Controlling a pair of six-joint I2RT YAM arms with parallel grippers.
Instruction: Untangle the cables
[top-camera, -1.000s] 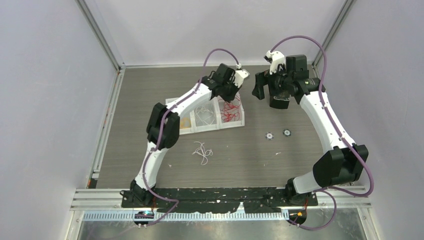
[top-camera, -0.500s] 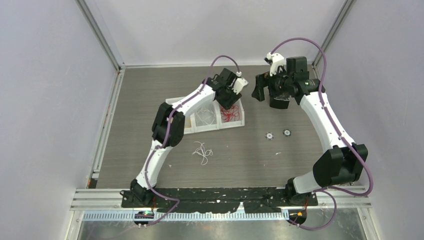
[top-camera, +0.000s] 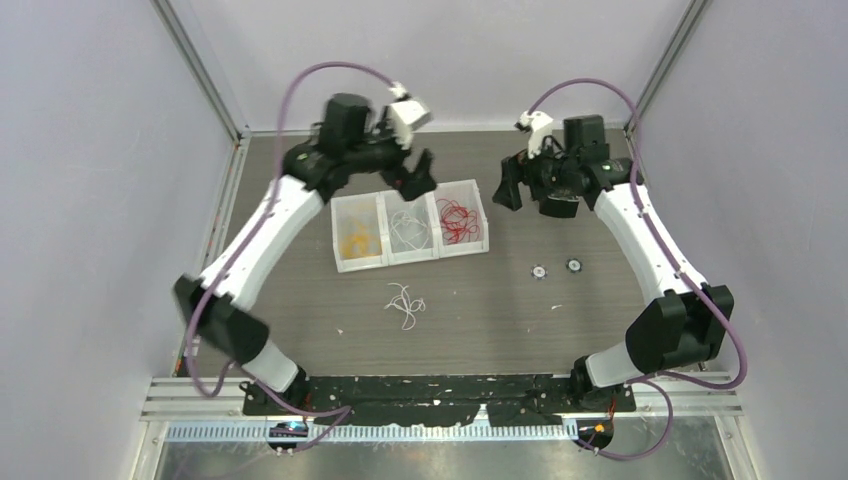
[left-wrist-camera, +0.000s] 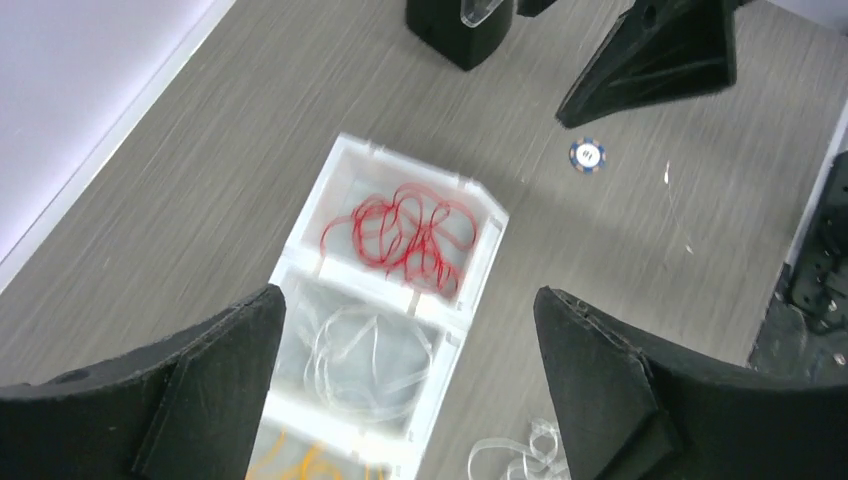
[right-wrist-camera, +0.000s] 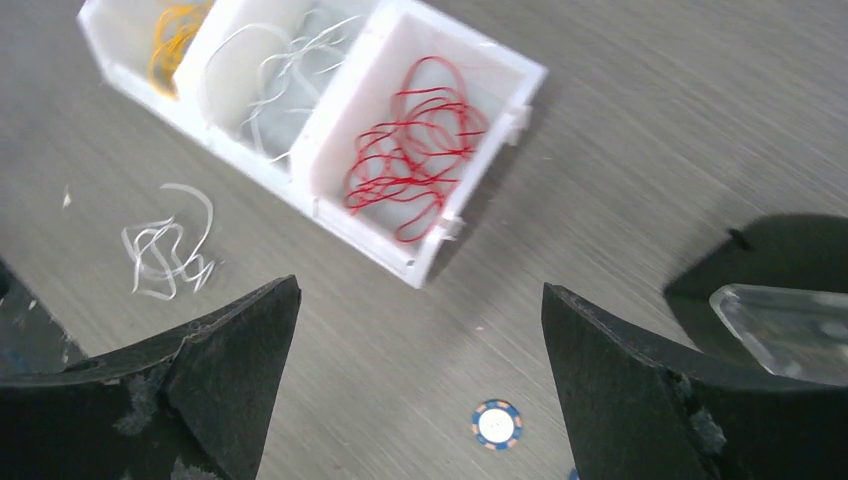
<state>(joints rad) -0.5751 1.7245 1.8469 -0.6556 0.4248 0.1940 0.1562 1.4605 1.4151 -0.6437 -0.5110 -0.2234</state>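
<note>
The cables lie sorted in a white three-part tray (top-camera: 412, 258): red cables (top-camera: 459, 220) in the right part, white ones (top-camera: 408, 227) in the middle, yellow-orange ones (top-camera: 358, 240) on the left. A loose white bunch (top-camera: 405, 305) lies on the table in front of the tray. My left gripper (top-camera: 408, 172) hangs open above the tray's back edge; in its wrist view (left-wrist-camera: 408, 295) nothing is between the fingers, with the red cables (left-wrist-camera: 405, 230) below. My right gripper (right-wrist-camera: 420, 287) is open and empty, up to the right of the tray (right-wrist-camera: 370, 235).
Two small blue-and-white chips (top-camera: 538, 271) (top-camera: 574, 265) lie on the table right of the tray; one chip (right-wrist-camera: 497, 424) shows under my right gripper. Metal rails and walls border the table on the left, back and right.
My left gripper opened and rose up and back from the red compartment, its arm swinging left. The red cables stayed in the tray. My right gripper shifted slightly left.
</note>
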